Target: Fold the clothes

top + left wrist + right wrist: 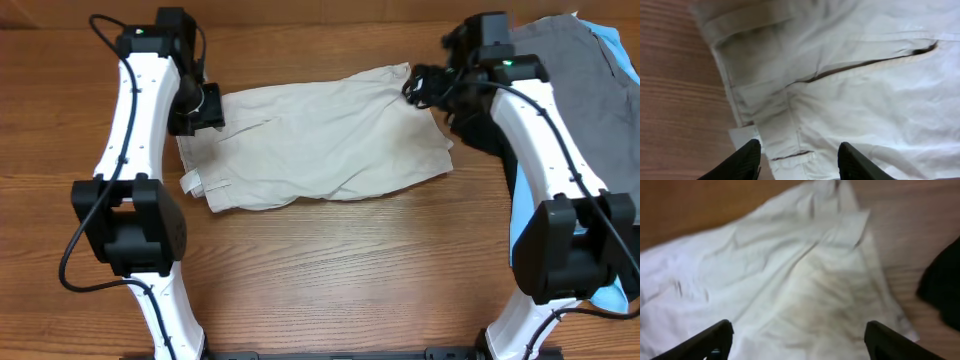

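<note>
Arms bend inward over khaki shorts [320, 140] on the tabletop [330, 270]; left end effector [799, 159] part open and right end effector [799, 341] spread wide, empty. Right arm [545, 135] hides part of the grey garment [565, 60]

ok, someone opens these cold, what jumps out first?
The beige shorts lie wrinkled across the middle of the wooden table, waistband to the left. An arm flanks each end: the left hand hangs open over the waistband, and the right hand is open over the leg end. A grey garment on a light-blue garment lies at the far right corner.
</note>
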Motion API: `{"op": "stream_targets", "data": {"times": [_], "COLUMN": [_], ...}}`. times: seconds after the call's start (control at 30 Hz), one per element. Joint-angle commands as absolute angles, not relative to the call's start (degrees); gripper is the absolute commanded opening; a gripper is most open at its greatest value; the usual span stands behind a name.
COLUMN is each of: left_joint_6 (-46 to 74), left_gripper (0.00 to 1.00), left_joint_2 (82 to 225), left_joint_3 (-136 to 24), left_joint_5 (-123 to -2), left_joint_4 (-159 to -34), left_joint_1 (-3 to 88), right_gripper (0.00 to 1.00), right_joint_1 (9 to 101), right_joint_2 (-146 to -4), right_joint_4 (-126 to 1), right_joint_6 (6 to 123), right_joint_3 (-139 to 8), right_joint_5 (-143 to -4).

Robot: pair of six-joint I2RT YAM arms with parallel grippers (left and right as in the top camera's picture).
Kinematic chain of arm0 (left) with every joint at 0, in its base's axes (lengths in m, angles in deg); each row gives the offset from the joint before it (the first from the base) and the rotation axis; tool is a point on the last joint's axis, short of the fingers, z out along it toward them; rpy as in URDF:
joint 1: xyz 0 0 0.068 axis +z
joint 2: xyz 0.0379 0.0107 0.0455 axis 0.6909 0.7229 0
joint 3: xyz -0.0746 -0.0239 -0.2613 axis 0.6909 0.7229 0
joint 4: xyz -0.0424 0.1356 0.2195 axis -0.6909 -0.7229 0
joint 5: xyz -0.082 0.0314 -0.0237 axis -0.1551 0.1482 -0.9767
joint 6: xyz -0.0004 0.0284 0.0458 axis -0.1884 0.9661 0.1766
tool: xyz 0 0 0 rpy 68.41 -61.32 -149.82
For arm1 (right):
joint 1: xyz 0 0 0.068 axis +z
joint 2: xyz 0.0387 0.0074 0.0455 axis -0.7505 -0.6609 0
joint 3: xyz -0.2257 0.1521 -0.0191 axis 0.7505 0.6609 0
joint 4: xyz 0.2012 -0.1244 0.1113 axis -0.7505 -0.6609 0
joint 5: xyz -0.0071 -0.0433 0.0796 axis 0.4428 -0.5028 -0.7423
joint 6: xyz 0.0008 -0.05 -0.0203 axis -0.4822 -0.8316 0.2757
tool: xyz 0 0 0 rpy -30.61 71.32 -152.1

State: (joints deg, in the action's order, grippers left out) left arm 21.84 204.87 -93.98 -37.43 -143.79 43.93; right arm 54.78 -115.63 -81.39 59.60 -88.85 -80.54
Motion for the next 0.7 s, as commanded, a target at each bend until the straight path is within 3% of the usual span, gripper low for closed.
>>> {"op": "stream_targets", "data": {"times": [0.0, 0.17, 0.23, 0.27, 0.3, 0.33, 0.5, 0.67], "left_joint_6": [20.12, 20.12, 20.18, 20.38, 20.42, 21.10, 29.45, 36.97], "left_gripper": [0.51, 0.49, 0.47, 0.46, 0.44, 0.43, 0.45, 0.53], "left_joint_2": [204.52, 204.52, 204.52, 204.52, 204.52, 204.52, 204.54, 204.54], "left_joint_3": [-94.04, -93.91, -93.76, -93.61, -93.43, -93.41, -91.62, -85.50], "left_joint_5": [-40.03, -40.03, -40.01, -40.03, -40.03, -40.17, -44.65, -47.51], "left_joint_4": [-144.93, -147.53, -148.34, -148.18, -147.92, -147.68, -143.66, -137.76], "left_joint_1": [47.47, 51.74, 54.40, 54.88, 55.69, 56.33, 59.01, 59.52], "right_gripper": [0.90, 0.84, 0.73, 0.65, 0.43, 0.06, 0.05, 0.27], "right_joint_1": [57.74, 58.54, 58.52, 58.52, 58.54, 58.54, 58.54, 58.52], "right_joint_2": [-115.96, -118.39, -120.79, -121.38, -122.14, -122.65, -123.28, -123.28], "right_joint_4": [-82.44, -81.61, -81.55, -81.39, -81.35, -81.33, -80.04, -79.67], "right_joint_6": [56.46, 58.40, 58.38, 58.38, 58.36, 58.38, 58.38, 58.21], "right_joint_3": [-89.20, -87.87, -86.79, -86.53, -86.49, -86.49, -86.49, -86.49], "right_joint_5": [-80.75, -76.91, -77.23, -77.37, -77.58, -77.87, -78.68, -78.66]}}
